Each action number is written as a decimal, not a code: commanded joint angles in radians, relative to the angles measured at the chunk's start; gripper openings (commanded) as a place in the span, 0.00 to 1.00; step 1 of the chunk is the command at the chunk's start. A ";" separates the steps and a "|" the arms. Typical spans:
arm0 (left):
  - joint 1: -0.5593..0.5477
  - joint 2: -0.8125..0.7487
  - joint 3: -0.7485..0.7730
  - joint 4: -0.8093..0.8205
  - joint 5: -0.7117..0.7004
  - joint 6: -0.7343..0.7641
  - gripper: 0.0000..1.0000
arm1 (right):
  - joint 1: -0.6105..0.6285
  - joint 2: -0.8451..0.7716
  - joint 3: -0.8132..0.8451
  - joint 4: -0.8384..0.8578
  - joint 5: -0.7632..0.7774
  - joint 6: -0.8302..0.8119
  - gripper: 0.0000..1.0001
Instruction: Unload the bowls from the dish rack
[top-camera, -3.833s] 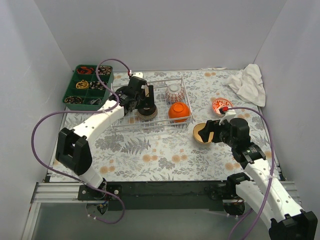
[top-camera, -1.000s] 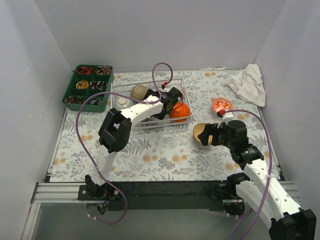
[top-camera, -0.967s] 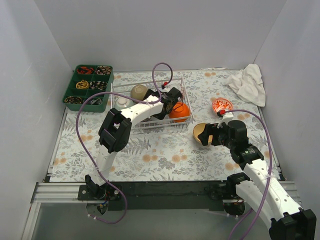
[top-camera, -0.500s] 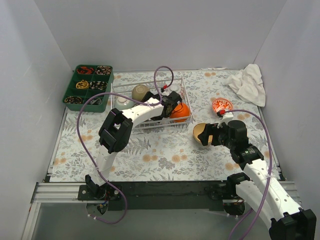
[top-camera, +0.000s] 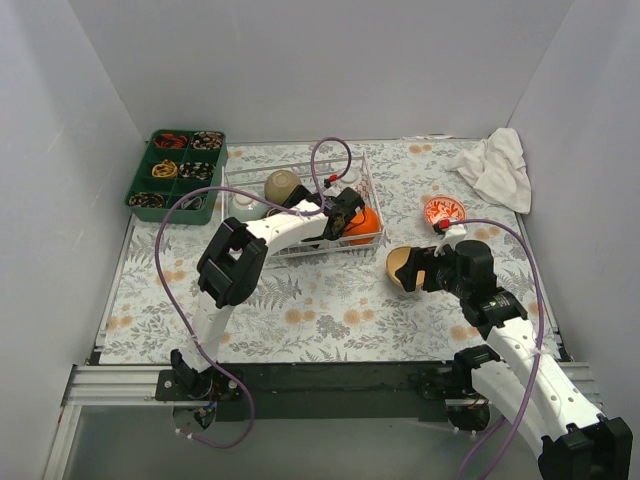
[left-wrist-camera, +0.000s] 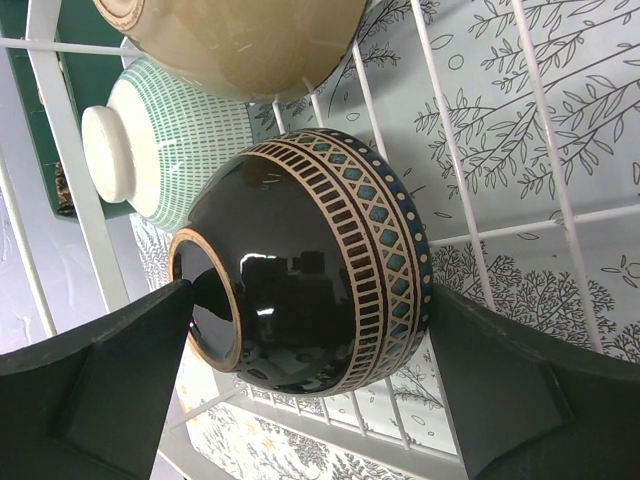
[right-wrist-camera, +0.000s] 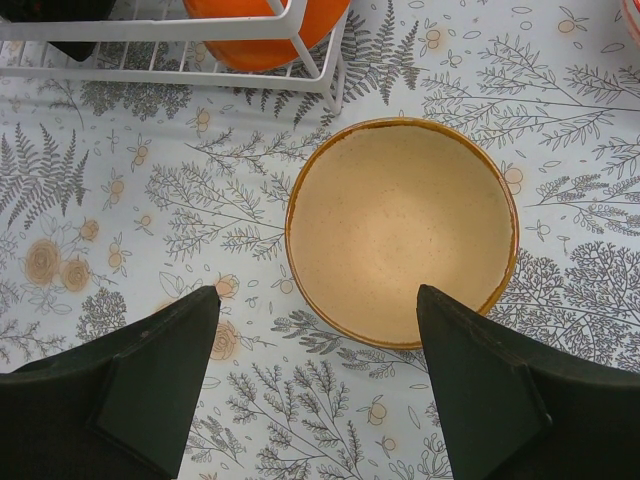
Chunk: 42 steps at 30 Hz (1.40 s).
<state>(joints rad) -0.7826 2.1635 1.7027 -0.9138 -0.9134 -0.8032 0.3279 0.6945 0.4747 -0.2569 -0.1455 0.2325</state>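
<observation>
Now left tool (left-wrist-camera: 310, 295), open around dark bowl (left-wrist-camera: 330, 250), has swung right inside dish rack (top-camera: 290, 256): lift-out likely next. Right tool (right-wrist-camera: 318, 296), spread wide, over cream bowl (right-wrist-camera: 400, 240).

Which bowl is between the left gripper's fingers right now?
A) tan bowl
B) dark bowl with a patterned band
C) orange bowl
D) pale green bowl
B: in the left wrist view the left gripper has a finger at each end of the dark bowl with a patterned band; the pale green bowl and tan bowl lie behind it.
</observation>
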 joint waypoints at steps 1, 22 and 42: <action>0.016 -0.033 -0.026 0.004 0.113 -0.033 0.93 | 0.003 -0.003 -0.008 0.051 -0.017 -0.007 0.88; -0.017 -0.099 0.127 -0.027 0.153 -0.028 0.50 | 0.003 -0.001 -0.005 0.053 -0.022 -0.007 0.87; -0.014 -0.208 0.097 0.070 0.110 -0.013 0.14 | 0.003 -0.007 0.012 0.053 -0.049 -0.004 0.87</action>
<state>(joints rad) -0.7914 2.0792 1.8072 -0.8989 -0.7731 -0.8200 0.3279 0.6952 0.4747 -0.2508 -0.1684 0.2325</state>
